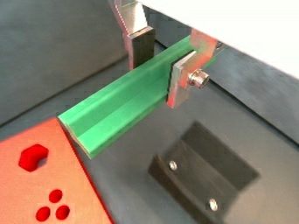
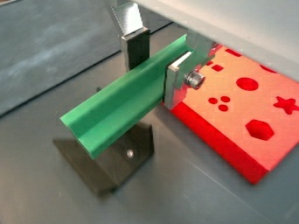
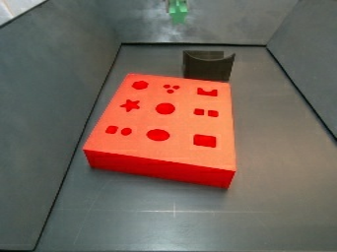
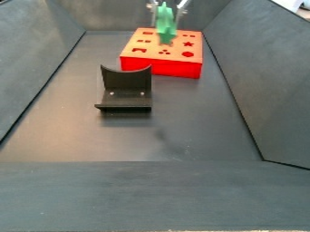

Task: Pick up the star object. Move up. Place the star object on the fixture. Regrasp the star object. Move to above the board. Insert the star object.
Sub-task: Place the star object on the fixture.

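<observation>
fingers (image 2: 156,63) – clamped across star object (image 2: 122,109) near one end; aloft, above fixture (image 2: 111,162)

The gripper (image 2: 158,61) hangs above the floor with the star object (image 2: 121,108) clamped between its fingers (image 2: 181,79), the piece jutting out past them. In a side view the gripper (image 4: 165,11) seems to sit over the board's (image 4: 169,62) far part. The fixture (image 4: 123,90) stands on the floor near the board, apart from it.
</observation>
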